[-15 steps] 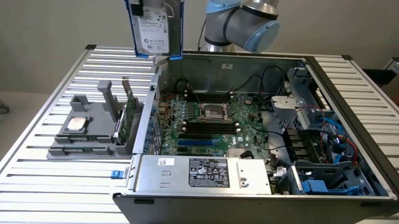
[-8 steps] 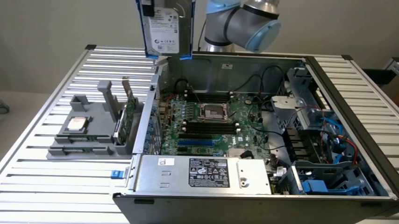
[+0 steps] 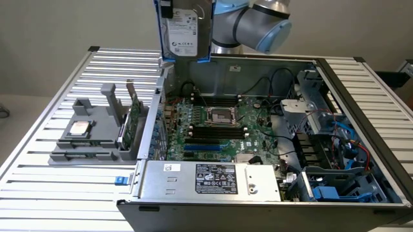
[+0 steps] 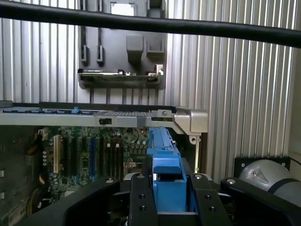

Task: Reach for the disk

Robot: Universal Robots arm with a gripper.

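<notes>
The pincer [image 4: 167,190] is clamped on the disk [image 3: 185,33], its black fingers [image 4: 139,197] pressing either side of the blue carrier rail, so the disk sits right between the jaws rather than apart from them. The disk hangs upright with its long axis vertical and its white label facing the exterior view. Its lower end points down at the open computer case [image 3: 258,63] and seems to be just above the rear wall, with the motherboard [image 3: 219,125] well below and the slatted counter [image 3: 77,183] under all

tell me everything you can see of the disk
The disk is a flat silver-grey metal drive with a white printed label, edged by blue plastic rails. It hangs upright in the air over the far corner of the open computer case. Black fingers clamp its blue carrier from both sides.
</notes>
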